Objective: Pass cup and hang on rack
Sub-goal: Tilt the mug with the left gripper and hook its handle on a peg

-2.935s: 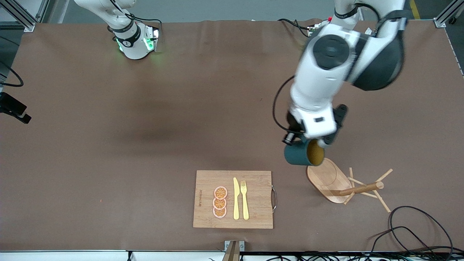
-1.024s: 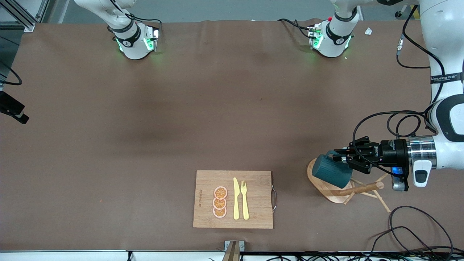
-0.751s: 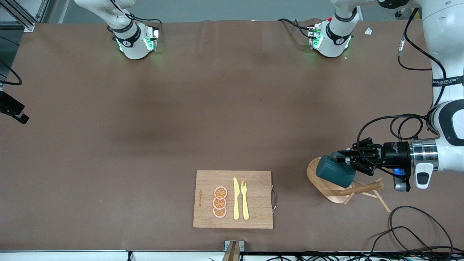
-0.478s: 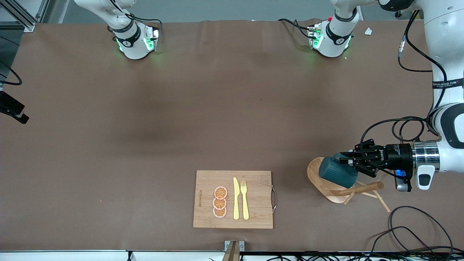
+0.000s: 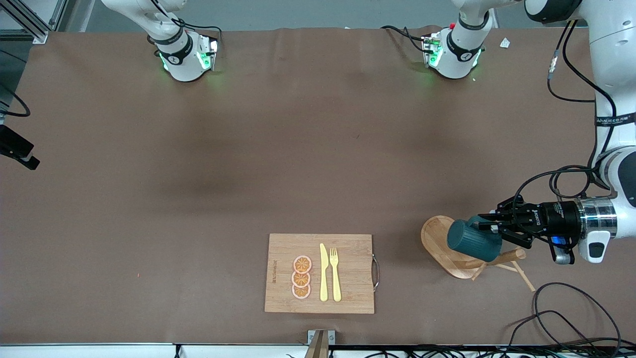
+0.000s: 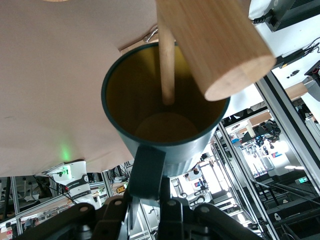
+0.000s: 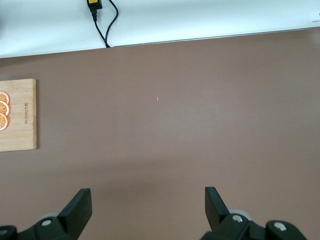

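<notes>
The dark teal cup point(image 5: 472, 241) lies on its side in the air over the rack point(image 5: 437, 238), a light wooden mug tree with an oval base. My left gripper point(image 5: 489, 229) is shut on the cup's handle. In the left wrist view the gripper point(image 6: 147, 200) holds the handle, and the cup point(image 6: 115, 115) shows its yellowish inside. A thin peg point(image 6: 167, 65) reaches into the cup's mouth, beside the thick post point(image 6: 215, 40). My right gripper point(image 7: 147, 200) is open and empty above bare table; its black fingers show at the left edge of the front view.
A wooden cutting board point(image 5: 283, 268) with a yellow knife point(image 5: 323, 273), a fork point(image 5: 335, 273) and orange slices point(image 5: 301, 277) lies near the front camera. Black cables point(image 5: 571, 308) loop near the rack. The board's edge point(image 7: 17, 115) shows in the right wrist view.
The left gripper has carried the cup from beside the rack's base to over the rack, then toward the left arm's end of the table, along the post. The right arm has not moved.
</notes>
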Robot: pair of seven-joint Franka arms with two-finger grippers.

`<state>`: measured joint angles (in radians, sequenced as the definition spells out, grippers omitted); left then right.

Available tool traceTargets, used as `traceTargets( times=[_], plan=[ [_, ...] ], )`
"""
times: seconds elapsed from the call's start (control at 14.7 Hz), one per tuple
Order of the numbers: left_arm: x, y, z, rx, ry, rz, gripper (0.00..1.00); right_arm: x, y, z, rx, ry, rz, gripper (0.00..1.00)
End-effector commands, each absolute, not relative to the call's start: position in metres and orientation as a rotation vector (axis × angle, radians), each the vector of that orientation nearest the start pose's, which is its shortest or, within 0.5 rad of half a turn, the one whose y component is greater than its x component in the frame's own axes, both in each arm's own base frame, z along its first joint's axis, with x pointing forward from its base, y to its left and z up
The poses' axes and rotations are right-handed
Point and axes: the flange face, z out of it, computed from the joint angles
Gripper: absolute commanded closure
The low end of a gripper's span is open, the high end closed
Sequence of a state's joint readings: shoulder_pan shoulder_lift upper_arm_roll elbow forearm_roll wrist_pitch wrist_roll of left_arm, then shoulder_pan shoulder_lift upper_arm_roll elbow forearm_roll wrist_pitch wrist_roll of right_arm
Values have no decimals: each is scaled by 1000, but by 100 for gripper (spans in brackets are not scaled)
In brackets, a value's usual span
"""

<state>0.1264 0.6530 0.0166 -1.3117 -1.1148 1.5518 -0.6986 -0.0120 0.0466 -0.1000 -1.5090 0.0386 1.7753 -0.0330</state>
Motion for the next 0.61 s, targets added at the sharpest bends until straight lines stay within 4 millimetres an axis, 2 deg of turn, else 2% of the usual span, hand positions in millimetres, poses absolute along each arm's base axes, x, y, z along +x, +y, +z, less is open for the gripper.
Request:
traceTargets(
  times=[0.0,0.55],
  plan=[
    [712,0,386,1764,1061,-781,99,578,-62,655,-3105,109,-364,0],
    [715,12,360,1749,1107,-788,99,578,-62,655,-3105,109,-367,0]
  ],
)
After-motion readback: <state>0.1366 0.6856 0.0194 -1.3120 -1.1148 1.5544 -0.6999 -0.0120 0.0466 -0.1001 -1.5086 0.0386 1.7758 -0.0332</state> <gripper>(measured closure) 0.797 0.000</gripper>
